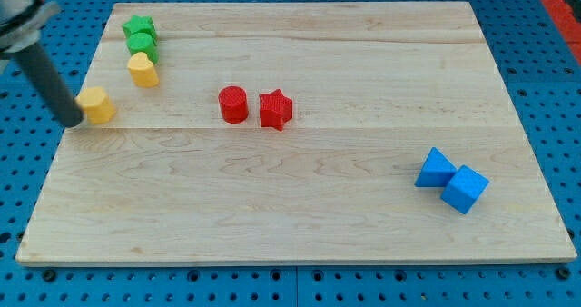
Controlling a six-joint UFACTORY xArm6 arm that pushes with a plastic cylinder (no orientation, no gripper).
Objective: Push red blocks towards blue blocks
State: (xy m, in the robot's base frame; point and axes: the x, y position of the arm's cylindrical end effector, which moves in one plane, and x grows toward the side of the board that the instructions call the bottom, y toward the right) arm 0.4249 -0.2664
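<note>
A red cylinder and a red star block sit side by side near the board's middle, slightly left. Two blue blocks lie touching at the view's lower right: a blue triangular block and a blue cube. My tip is at the board's left edge, touching the left side of a yellow hexagon block. It is far to the left of the red blocks.
A green star block and a green cylinder stand at the upper left, with a yellow heart-like block just below them. The wooden board lies on a blue perforated table.
</note>
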